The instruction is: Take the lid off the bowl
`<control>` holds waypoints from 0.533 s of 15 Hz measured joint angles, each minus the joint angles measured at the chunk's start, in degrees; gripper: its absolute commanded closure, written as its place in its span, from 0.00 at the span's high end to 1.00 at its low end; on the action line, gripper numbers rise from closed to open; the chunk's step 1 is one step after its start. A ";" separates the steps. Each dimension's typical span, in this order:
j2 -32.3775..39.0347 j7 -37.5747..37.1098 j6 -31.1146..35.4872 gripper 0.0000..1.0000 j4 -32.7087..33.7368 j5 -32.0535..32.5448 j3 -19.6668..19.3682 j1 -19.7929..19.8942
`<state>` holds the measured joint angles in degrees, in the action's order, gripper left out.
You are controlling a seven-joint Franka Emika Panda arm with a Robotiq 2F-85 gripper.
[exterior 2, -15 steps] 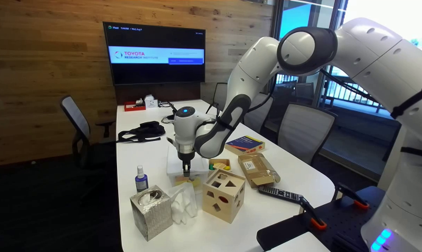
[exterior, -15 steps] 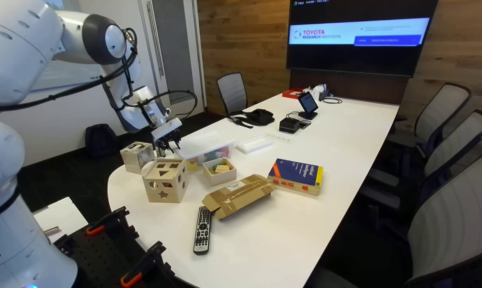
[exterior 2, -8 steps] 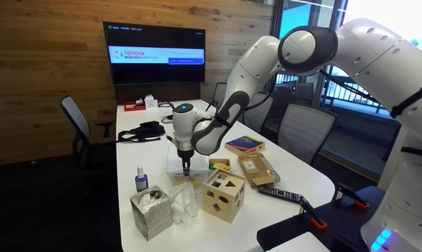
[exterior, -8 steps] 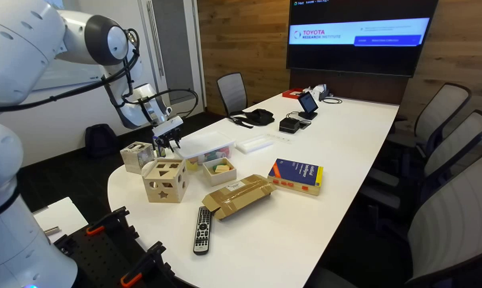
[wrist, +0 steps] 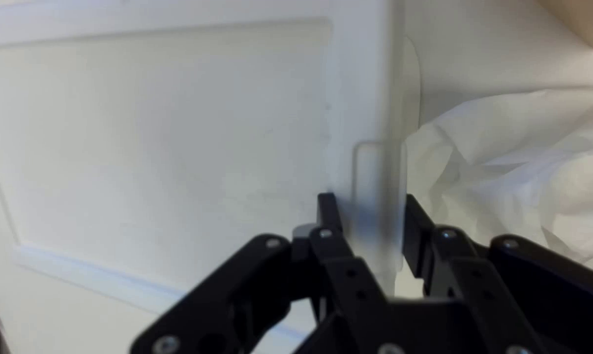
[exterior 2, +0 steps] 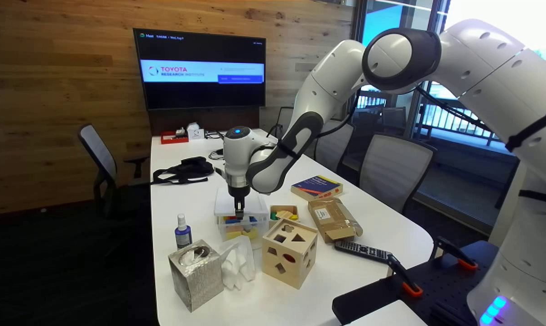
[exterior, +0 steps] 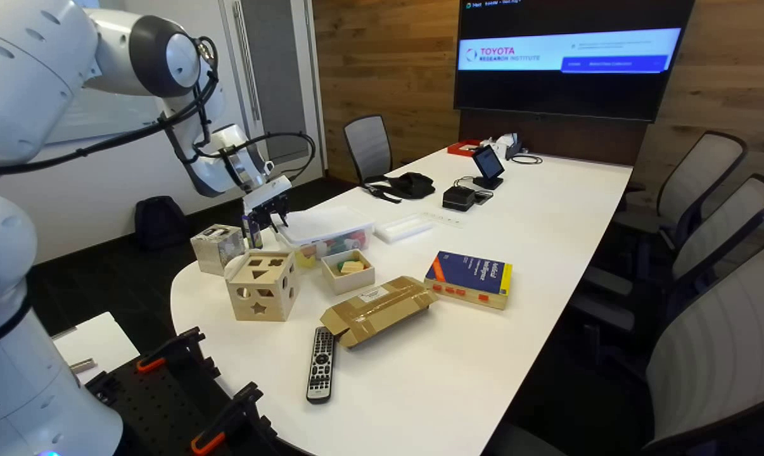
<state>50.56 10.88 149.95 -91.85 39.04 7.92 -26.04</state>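
Note:
The bowl is a clear plastic box (exterior: 331,247) with colourful bits showing through its walls; it also shows in an exterior view (exterior 2: 241,232). Its lid (exterior: 325,223) is a flat, whitish rectangle; it also shows in an exterior view (exterior 2: 250,203) and fills much of the wrist view (wrist: 178,147). My gripper (wrist: 368,206) has one finger on the lid's top side and one against its outer edge. In the exterior views the gripper (exterior: 279,225) (exterior 2: 239,214) holds the lid's near end, which stands raised above the bowl. Whether the far end touches the bowl is unclear.
Crumpled white paper (exterior 2: 237,267), a tissue box (exterior 2: 196,274) and a spray bottle (exterior 2: 183,234) stand close by. The wooden cube (exterior: 261,285), a small box of blocks (exterior: 349,282), a cardboard package (exterior: 379,310), a book (exterior: 469,278) and a white tray (exterior: 404,229) are nearby.
My gripper has moved up, and the lid's near end has risen with it. More of the bowl's blue and red contents show under the lid. The bowl itself seems to stay in place.

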 measured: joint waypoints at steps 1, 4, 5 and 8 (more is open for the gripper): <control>-0.37 -0.13 0.00 0.09 0.01 0.00 -0.20 -0.03; -1.62 -2.83 0.27 0.09 0.08 0.48 -1.66 -0.80; -2.10 -4.83 0.56 0.09 0.13 0.95 -2.76 -1.52; -3.41 -13.67 1.96 0.09 0.28 3.91 -7.34 -4.59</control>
<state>47.15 -2.79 151.91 -91.57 42.95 0.59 -30.63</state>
